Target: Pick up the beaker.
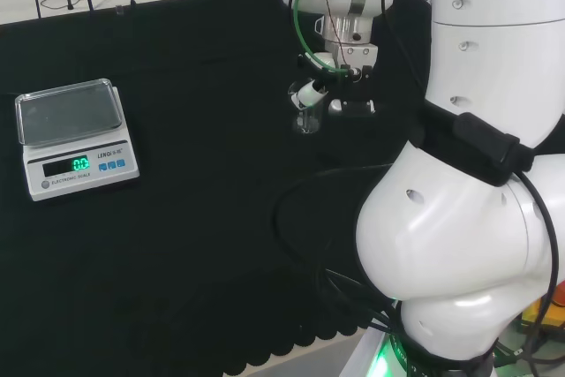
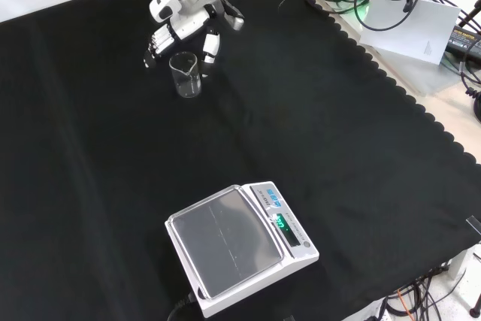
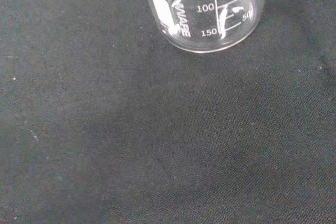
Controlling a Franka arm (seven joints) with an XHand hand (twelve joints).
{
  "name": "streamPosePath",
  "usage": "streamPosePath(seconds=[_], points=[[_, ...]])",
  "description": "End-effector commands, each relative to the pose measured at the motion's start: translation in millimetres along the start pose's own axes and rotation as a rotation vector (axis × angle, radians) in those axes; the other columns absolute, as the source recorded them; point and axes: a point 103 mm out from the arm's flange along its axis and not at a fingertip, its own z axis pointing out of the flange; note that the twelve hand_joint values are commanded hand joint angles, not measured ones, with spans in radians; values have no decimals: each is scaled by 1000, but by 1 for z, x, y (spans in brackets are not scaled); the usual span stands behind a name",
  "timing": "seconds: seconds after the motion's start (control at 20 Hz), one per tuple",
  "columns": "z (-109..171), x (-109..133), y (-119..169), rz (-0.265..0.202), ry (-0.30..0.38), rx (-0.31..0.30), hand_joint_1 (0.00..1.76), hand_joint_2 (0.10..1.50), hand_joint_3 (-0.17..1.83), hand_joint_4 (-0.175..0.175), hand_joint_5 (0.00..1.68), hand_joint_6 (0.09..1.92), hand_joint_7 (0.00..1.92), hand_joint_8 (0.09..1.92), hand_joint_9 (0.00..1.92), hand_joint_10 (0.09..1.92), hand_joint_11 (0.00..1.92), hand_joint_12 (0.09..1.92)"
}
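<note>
On the black cloth (image 2: 316, 133), far side in the front view, a clear glass beaker (image 2: 186, 74) stands upright, spout rim up. It looks empty: no liquid line in the front view, and in the wrist view the beaker (image 3: 205, 11) shows only printed white graduation marks and bare glass down to its base on the cloth.

The hand (image 2: 180, 31) sits just behind and above the beaker in the front view, fingers (image 2: 156, 44) pointing down on the view's left of the rim and another finger (image 2: 211, 44) down on the right. So the fingers are spread and bracket the beaker. Can't tell whether any of them touch the glass; nothing is visibly curled round it. In the head view the hand (image 1: 340, 72) hangs under the white arm links, with the beaker (image 1: 306, 119) right below a white fingertip.

The beaker is still resting on the cloth, not lifted.

A white digital scale (image 2: 240, 246) sits well apart, near side in the front view, left in the head view. Its clear tray (image 2: 225, 240) has nothing on it and the green display is lit.
</note>
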Motion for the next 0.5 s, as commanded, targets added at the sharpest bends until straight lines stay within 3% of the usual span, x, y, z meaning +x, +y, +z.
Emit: streamPosePath(seconds=[0.05, 0.4, 0.5], points=[[6, -2, 7, 14, 2, 11, 699, 884, -85, 55, 0, 87, 0, 206, 0, 566, 0, 638], [8, -1, 12, 22, -3, 22, 720, 891, -81, 60, 0, 87, 0, 223, 0, 597, 0, 642], [9, 0, 14, 25, -8, 20, 743, 898, -80, 62, 0, 87, 0, 281, 0, 662, 0, 717]])
